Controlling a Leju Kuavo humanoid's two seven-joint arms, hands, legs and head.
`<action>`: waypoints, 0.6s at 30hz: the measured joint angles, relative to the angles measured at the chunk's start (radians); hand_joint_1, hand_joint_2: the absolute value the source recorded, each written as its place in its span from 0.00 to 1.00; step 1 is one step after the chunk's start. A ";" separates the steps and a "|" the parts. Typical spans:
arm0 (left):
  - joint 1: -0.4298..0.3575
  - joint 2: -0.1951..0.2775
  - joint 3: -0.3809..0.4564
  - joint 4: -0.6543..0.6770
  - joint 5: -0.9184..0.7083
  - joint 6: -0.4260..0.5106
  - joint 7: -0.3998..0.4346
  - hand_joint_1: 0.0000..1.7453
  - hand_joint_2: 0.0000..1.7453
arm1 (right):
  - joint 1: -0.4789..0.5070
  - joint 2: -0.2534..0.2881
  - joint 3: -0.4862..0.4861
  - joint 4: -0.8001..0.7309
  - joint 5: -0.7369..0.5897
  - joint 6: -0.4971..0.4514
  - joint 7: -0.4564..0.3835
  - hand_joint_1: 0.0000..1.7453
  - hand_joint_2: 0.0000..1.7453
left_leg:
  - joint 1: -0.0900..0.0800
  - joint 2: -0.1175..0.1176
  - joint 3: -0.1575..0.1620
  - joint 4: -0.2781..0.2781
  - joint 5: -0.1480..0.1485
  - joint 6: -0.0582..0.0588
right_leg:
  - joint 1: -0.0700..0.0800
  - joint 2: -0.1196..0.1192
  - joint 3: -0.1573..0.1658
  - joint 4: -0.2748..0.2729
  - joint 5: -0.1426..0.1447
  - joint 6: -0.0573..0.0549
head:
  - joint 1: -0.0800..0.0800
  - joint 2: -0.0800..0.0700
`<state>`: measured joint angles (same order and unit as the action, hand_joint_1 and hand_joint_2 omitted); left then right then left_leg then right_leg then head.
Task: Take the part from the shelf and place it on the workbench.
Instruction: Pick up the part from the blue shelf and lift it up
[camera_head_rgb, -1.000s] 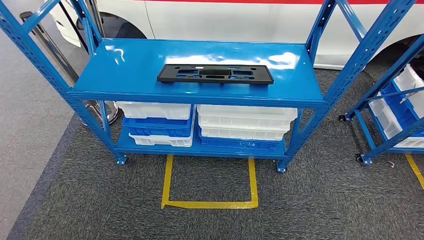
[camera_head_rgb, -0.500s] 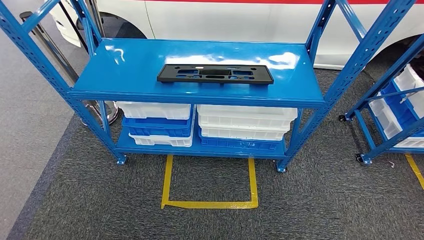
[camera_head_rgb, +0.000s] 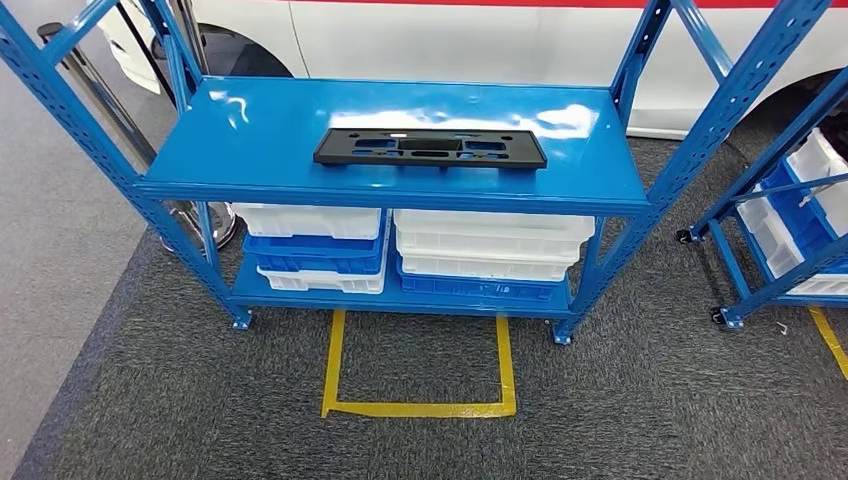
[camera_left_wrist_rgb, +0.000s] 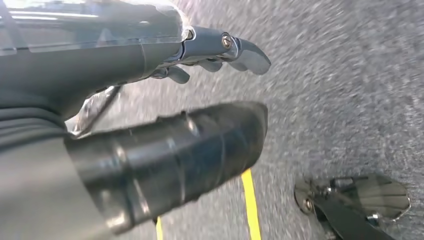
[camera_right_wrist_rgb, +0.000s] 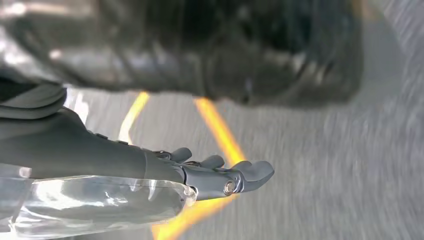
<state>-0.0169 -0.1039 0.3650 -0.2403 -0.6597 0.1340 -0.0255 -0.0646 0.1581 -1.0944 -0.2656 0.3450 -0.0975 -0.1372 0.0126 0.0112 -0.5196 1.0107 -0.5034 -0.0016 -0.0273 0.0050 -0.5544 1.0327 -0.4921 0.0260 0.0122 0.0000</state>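
Note:
A flat black plastic part (camera_head_rgb: 430, 148) with several cut-outs lies lengthwise on the top board of the blue shelf (camera_head_rgb: 250, 140), near its middle. Both arms hang at my sides above the carpet. My left hand (camera_left_wrist_rgb: 165, 100) shows in the left wrist view with thumb and fingers stretched out and nothing between them. My right hand (camera_right_wrist_rgb: 200, 175) in the right wrist view is likewise stretched out and holds nothing. Both wrist pictures are blurred.
Stacked white and blue bins (camera_head_rgb: 490, 250) fill the lower board of the shelf. A yellow tape outline (camera_head_rgb: 420, 405) marks the grey carpet in front of it. A second blue rack with bins (camera_head_rgb: 800, 220) stands at the right. A white car (camera_head_rgb: 480, 40) is behind.
The head view has shifted very slightly; the part and shelf have not moved.

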 joint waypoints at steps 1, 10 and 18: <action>0.000 -0.003 0.016 0.003 0.008 0.003 -0.004 0.00 0.00 | 0.001 0.012 -0.040 -0.005 -0.024 0.034 -0.034 0.00 0.00 | 0.000 0.000 0.000 0.000 0.000 0.000 | 0.000 0.000 0.000 0.000 0.000 0.000 | 0.000 0.000; -0.003 -0.022 0.083 0.014 -0.006 -0.005 -0.056 0.00 0.00 | -0.010 -0.027 -0.190 -0.037 -0.102 0.473 -0.423 0.00 0.00 | -0.001 0.000 0.000 0.001 -0.001 0.000 | -0.002 0.000 0.001 0.000 -0.001 0.000 | 0.000 0.000; -0.005 -0.024 0.095 0.016 -0.036 -0.018 -0.074 0.00 0.00 | -0.048 -0.084 -0.163 -0.068 -0.090 0.774 -0.537 0.00 0.00 | -0.002 0.000 -0.001 0.002 -0.001 0.001 | -0.002 0.000 0.001 -0.001 0.000 0.001 | 0.000 0.000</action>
<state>-0.0221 -0.1278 0.4596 -0.2238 -0.6958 0.1159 -0.0996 -0.1130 0.0738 -1.2578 -0.3333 0.2546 0.6769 -0.6742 0.0109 0.0109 -0.5205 1.0130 -0.5046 -0.0007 -0.0294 0.0048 -0.5530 1.0320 -0.4924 0.0269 0.0123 0.0000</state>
